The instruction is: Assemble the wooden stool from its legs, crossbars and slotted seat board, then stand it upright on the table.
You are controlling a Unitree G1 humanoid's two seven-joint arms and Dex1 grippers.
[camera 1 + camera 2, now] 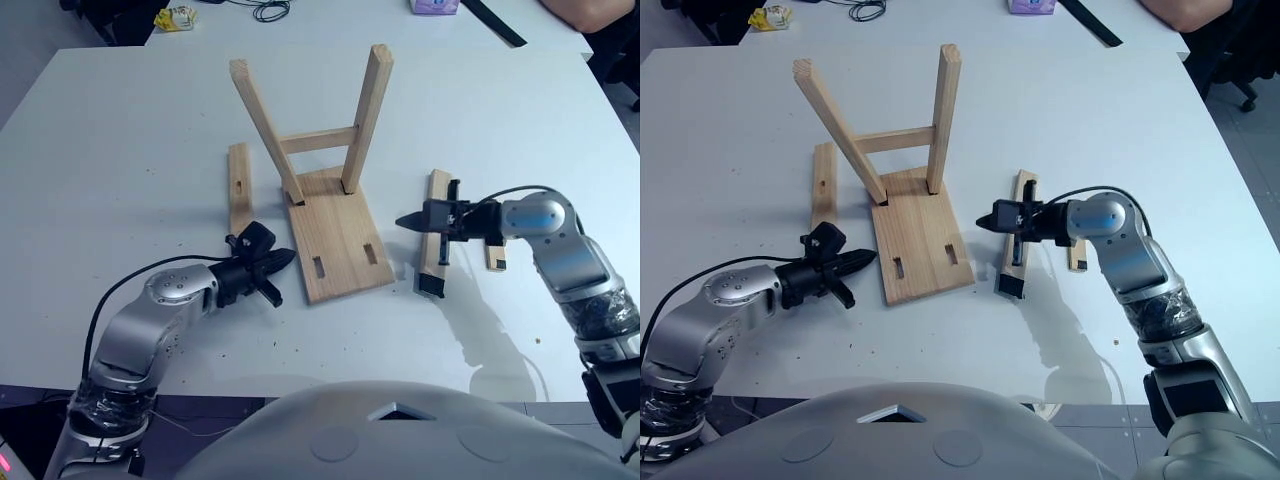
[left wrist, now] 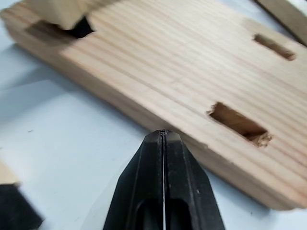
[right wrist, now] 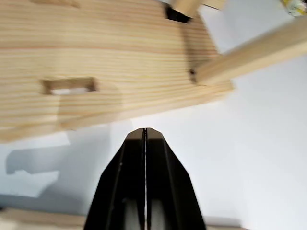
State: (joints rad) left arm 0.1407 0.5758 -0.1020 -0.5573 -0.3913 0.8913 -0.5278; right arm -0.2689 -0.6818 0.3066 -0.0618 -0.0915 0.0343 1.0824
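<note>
Pale pine makes up the half-built stool in the middle of the white table [image 1: 120, 150]: the slotted seat board [image 1: 335, 232] lies flat, and at its far end two legs [image 1: 265, 130] stand up out of it, leaning a little and joined partway up by a crossbar [image 1: 318, 140]. The two slots [image 1: 318, 265] at the board's near end are open. Taking the board as the centre of the dial, the left gripper [image 1: 287, 257] sits at about 8 o'clock, low over the table, its black fingers pressed tightly together with nothing between them; the tip points at the board's near left edge and is just beside it, and from where I stand I cannot say whether it touches. The right gripper [image 1: 403, 220] is at about 3 o'clock, also closed tight and empty, its tip aimed at the board's right edge with a strip of bare table between them. A loose leg [image 1: 238, 188] lies flat at 9 o'clock, alongside the board's left edge and beyond the left gripper. Another loose leg [image 1: 436, 205] lies at 3 to 4 o'clock, passing under the right gripper, with a dark block [image 1: 430, 284] at its near end. A short wooden piece [image 1: 495, 258] rests just past it, partly hidden by the right arm.
</note>
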